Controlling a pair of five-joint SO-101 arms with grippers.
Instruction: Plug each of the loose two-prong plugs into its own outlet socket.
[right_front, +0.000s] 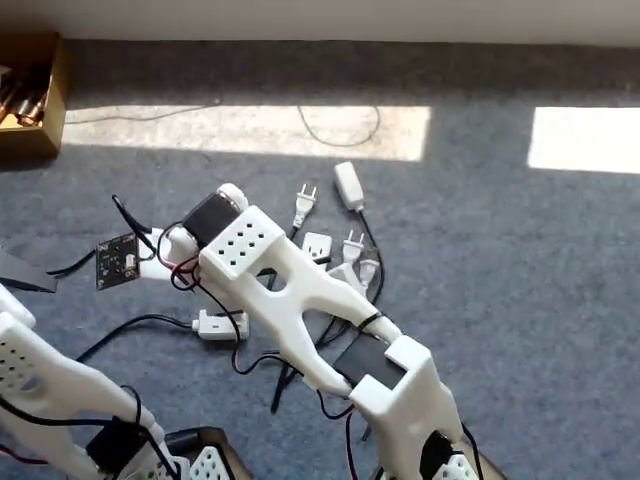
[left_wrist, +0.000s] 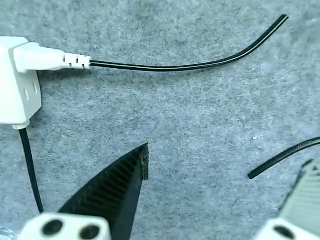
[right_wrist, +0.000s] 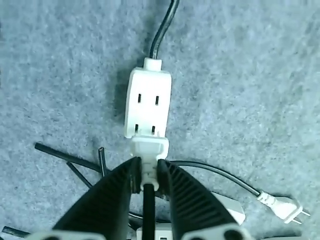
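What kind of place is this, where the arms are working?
Probably an indoor room: grey carpet, sunlight patches on it, a wooden box by the wall.

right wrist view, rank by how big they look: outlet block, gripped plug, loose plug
1. outlet block, largest
2 and 3. gripped plug and loose plug look alike; the right gripper covers part of the gripped one, so unranked

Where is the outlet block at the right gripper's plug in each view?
High view: outlet block left of centre, beside an arm's white link.
Right wrist view: centre, plug between the fingers at its near end.
Left wrist view: a second outlet with an inserted plug.
Shared landmark: black cord leaving its far end.
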